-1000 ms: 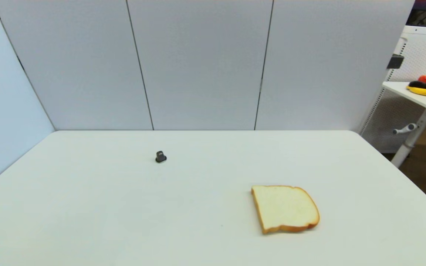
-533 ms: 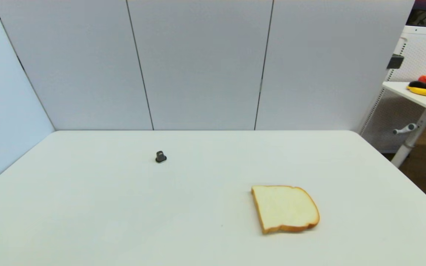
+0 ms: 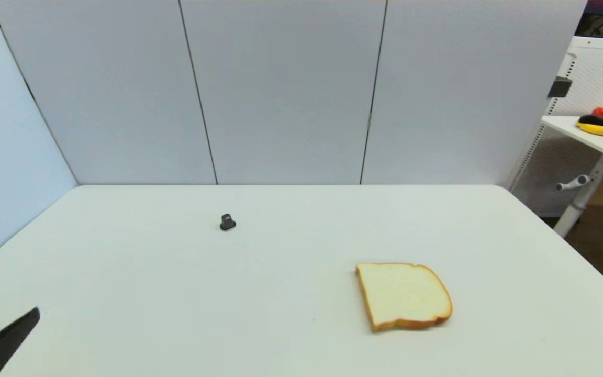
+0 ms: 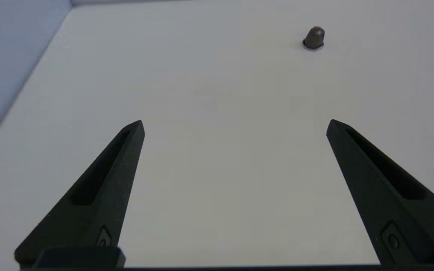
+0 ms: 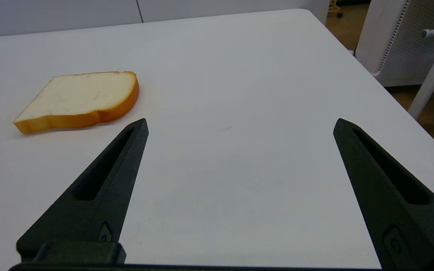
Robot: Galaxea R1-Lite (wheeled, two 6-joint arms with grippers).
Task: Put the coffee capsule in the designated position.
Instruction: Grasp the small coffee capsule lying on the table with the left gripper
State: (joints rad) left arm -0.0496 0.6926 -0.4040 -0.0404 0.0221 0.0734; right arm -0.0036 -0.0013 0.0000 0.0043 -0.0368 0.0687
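The coffee capsule (image 3: 227, 222) is a tiny dark grey dome with a flared rim, standing upright on the white table (image 3: 176, 293), left of centre and towards the back. In the left wrist view the capsule (image 4: 314, 38) lies well ahead of my left gripper (image 4: 236, 122), which is open and empty. One of its fingers (image 3: 6, 343) pokes in at the table's near left corner in the head view. My right gripper (image 5: 241, 120) hangs open and empty over the table's right side. No mark on the tabletop shows the designated position.
A bread slice (image 3: 402, 296) lies flat on the right half of the table, and in the right wrist view the bread slice (image 5: 79, 99) sits off to one side of the open fingers. Grey panels wall the back and left. A side table (image 3: 592, 133) stands beyond the right edge.
A left gripper finger has come into the head view at the near left corner. The capsule and the bread have not moved.
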